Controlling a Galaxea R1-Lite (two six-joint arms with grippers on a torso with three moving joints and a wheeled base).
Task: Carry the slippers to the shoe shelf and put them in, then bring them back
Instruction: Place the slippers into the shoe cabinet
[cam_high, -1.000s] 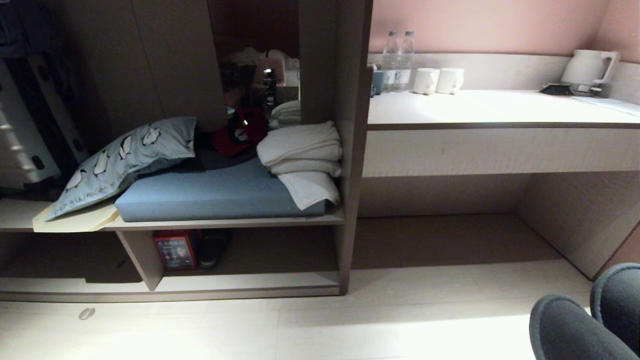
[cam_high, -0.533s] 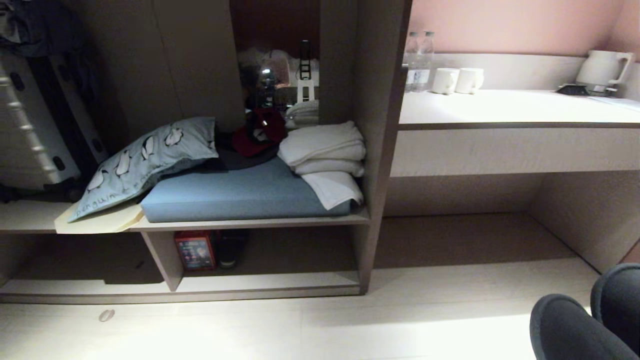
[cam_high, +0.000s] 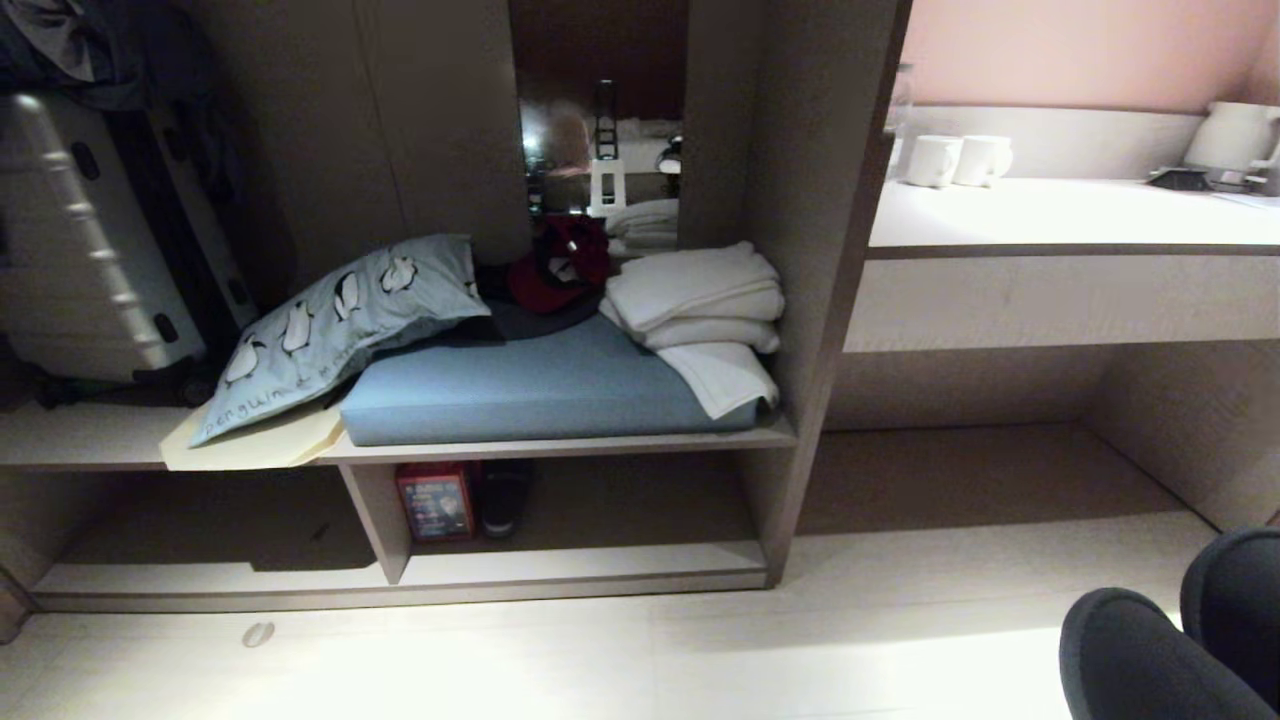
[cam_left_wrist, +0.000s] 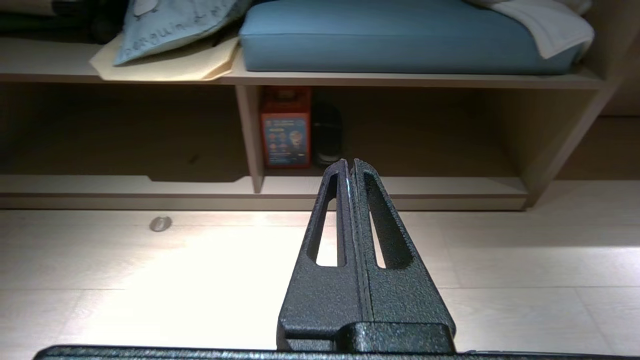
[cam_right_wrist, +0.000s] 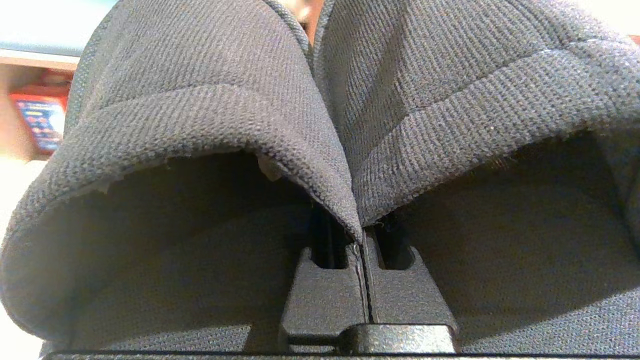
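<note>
- Step in hand, as I read it: carry leg, approaching the shoe shelf (cam_high: 560, 565). Square the base to its open front before reaching; the right bay looks roomiest.
- Shoe shelf: low pale-wood compartment with a slanted divider (cam_high: 375, 520). Red box (cam_high: 435, 502) and lone black shoe (cam_high: 503, 497) stand just right of the divider, so aim well right of those.
- Slippers (cam_right_wrist: 320, 125): dark grey-blue woven pair, well apart from the shelf, off to its right, toes pointing toward it.
- Right gripper (cam_right_wrist: 361, 235): clamped on both slippers' inner rims, pinched together. Keep the pinch; the fabric is floppy.
- Left gripper (cam_left_wrist: 350, 167): fingers together, empty, pointing at the shelf.
</note>
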